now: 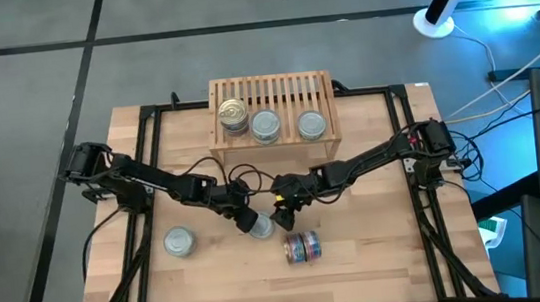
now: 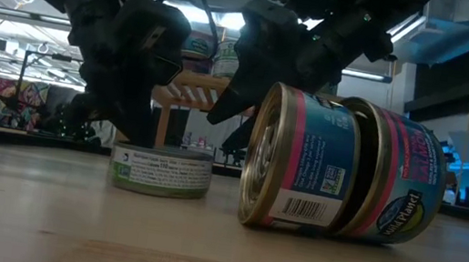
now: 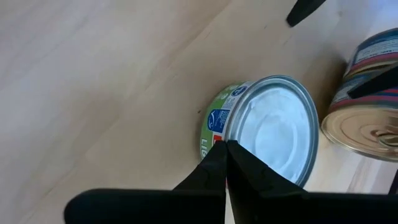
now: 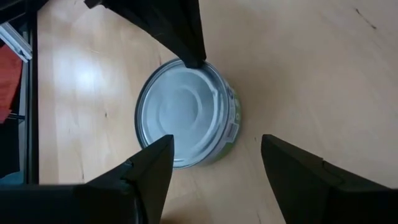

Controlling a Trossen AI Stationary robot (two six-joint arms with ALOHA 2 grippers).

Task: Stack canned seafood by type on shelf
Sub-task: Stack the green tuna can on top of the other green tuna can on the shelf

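A low tin with a green-and-white label and a silver lid (image 3: 273, 127) stands upright on the table, a little near of its middle (image 1: 262, 229). My left gripper (image 3: 225, 149) is shut, its tips at the tin's rim. My right gripper (image 4: 214, 163) is open just right of the tin and above it, one finger over the lid's edge, touching nothing that I can see. The light-wood shelf (image 1: 320, 93) at the far edge carries a two-tin stack (image 1: 233, 115) and two single silver-lidded tins (image 1: 265, 125), (image 1: 311, 123). My left gripper sets its shut fingertips (image 3: 217, 155) on the lid's rim (image 3: 231, 138), on the side toward the table's left. The fingers come slanting down from the left. The tin stands flat on the table, upright.
Two tins with blue-and-red labels (image 1: 302, 247) lie on their sides, end to end, just near and right of the green tin (image 2: 161, 171). Another silver-lidded tin (image 1: 179, 242) stands at the near left. A black frame (image 1: 148, 134) runs along the table's sides.
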